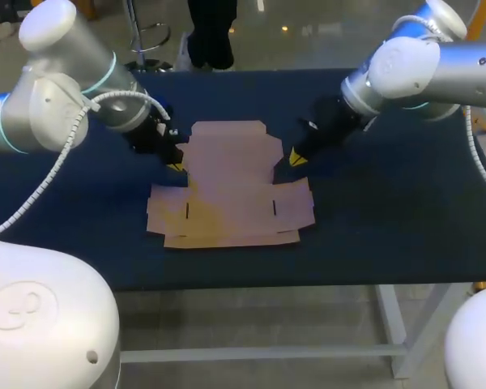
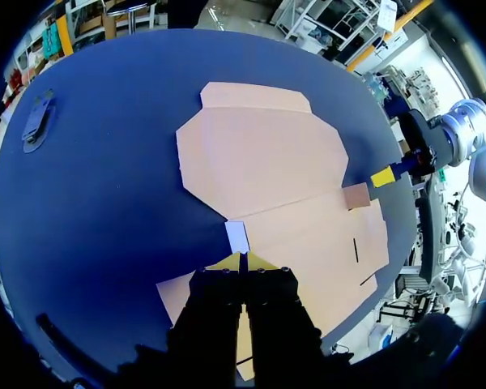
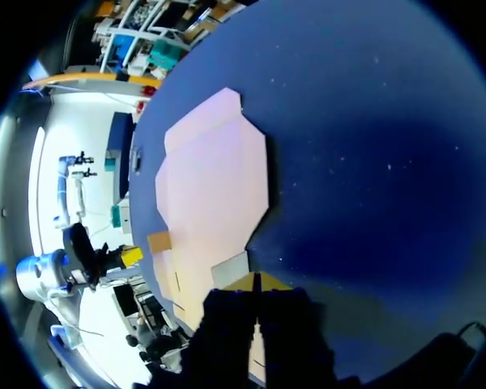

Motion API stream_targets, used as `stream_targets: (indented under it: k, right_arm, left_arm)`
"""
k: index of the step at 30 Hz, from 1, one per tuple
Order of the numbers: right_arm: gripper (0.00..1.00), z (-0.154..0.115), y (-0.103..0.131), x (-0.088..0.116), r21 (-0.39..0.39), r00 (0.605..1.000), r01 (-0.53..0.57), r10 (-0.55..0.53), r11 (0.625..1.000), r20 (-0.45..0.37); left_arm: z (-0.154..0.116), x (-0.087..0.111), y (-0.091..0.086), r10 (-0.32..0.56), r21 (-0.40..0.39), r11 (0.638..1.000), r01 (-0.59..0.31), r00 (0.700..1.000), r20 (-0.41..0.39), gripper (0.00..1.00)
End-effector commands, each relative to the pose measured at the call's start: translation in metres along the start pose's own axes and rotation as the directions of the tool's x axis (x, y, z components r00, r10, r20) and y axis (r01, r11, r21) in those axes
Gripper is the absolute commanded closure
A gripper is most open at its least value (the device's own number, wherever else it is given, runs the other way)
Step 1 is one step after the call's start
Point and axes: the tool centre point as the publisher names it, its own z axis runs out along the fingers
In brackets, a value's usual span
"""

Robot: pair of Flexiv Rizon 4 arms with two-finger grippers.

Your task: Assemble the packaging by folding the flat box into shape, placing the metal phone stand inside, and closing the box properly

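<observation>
The flat tan cardboard box blank (image 1: 227, 182) lies unfolded on the dark blue table (image 1: 389, 235), so the folding step looks barely begun. The left gripper (image 1: 176, 166) sits at the blank's left notch and the right gripper (image 1: 296, 158) at its right notch. Each has its yellow tips pressed together, holding nothing I can make out. A small side tab (image 2: 237, 237) stands just ahead of the left one. Next, I judge, both should lift the side walls evenly; the metal stand lies to the left of the blank
</observation>
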Motion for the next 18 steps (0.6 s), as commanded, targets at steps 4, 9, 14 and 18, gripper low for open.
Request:
stream_targets:
  k: [4, 9, 14, 18]
  right_arm:
    - [1.0, -0.024, -0.017, -0.001, -0.016, 1.0, -0.005, 0.005, 1.0, 0.009]
    - [1.0, -0.032, -0.037, -0.002, -0.037, 1.0, -0.01, 0.011, 0.999, 0.027]
    - [1.0, -0.034, -0.057, -0.005, -0.037, 0.999, -0.015, 0.016, 0.999, 0.033]
    - [1.0, -0.035, -0.075, -0.009, -0.041, 0.999, -0.022, 0.024, 0.999, 0.045]
  left_arm:
    - [-0.026, -0.003, 0.019, -0.022, 0.019, 1.0, 0.022, 1.0, -0.003, 1.0]
    - [-0.034, 0.0, 0.036, -0.044, 0.006, 0.999, 0.045, 0.999, -0.016, 1.0]
    - [-0.038, 0.004, 0.055, -0.06, -0.006, 0.998, 0.06, 0.998, -0.021, 1.0]
    - [-0.046, 0.009, 0.071, -0.069, 0.0, 0.998, 0.069, 0.997, -0.031, 1.0]
